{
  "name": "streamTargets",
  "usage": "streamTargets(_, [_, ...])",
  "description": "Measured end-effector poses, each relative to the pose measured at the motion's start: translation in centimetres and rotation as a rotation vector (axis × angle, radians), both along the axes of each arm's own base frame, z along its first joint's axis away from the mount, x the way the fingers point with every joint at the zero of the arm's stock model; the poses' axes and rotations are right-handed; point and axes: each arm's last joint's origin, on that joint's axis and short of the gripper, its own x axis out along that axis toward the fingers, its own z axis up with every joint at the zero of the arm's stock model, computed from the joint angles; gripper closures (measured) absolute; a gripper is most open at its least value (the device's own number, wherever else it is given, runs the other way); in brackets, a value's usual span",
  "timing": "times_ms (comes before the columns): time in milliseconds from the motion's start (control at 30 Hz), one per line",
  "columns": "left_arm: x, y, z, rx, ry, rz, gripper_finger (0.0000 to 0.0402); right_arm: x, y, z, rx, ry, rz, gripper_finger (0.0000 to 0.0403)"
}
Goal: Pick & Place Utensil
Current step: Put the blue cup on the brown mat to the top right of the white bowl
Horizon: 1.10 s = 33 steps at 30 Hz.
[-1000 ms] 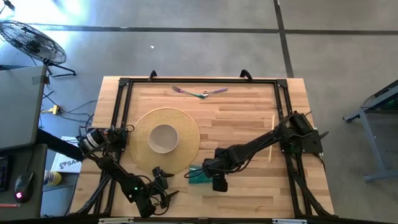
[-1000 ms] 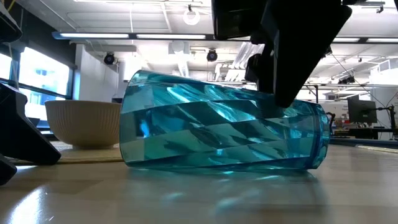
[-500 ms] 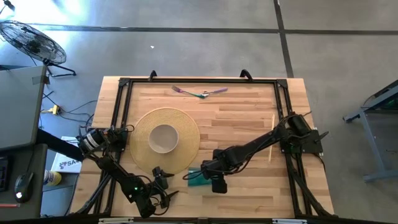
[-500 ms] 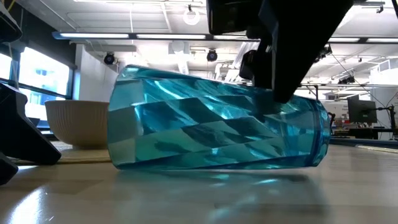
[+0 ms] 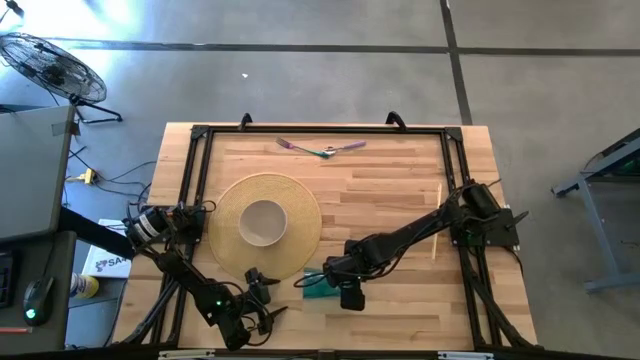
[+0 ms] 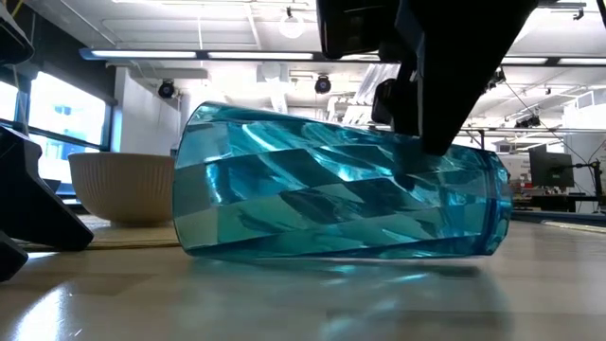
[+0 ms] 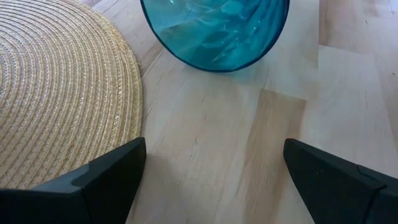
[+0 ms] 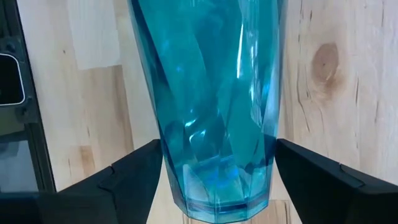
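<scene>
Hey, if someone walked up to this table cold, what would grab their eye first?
The blue tumbler lying on its side near the table's front edge, with the right gripper closed around it near its base. Next, the white bowl on the round straw mat just left of it. The utensils lie untouched at the far edge, and the left gripper waits open at the front, facing the tumbler's mouth.
</scene>
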Motion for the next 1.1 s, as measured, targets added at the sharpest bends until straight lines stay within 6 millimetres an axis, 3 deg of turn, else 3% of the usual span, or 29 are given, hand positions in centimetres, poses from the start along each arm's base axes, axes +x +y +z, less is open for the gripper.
streamTargets(367, [0.0,0.0,0.0,0.0,0.001,-0.001,0.0028,-0.1,0.0,0.0,0.007,0.008,0.029,0.005])
streamTargets(633, [0.0,0.0,0.0,0.0,0.001,-0.001,0.0028,-0.7,0.4,-0.1,-0.016,0.045,0.037,0.0051])
streamTargets(900, [0.0,0.0,0.0,0.001,0.001,0.0,0.0028,-0.7,1.5,-2.2,-0.058,0.083,0.033,0.0052])
streamTargets(1100, [0.0,0.0,0.0,0.003,-0.002,0.001,0.0028,-0.4,1.4,-2.5,-0.081,0.065,0.017,0.0052])
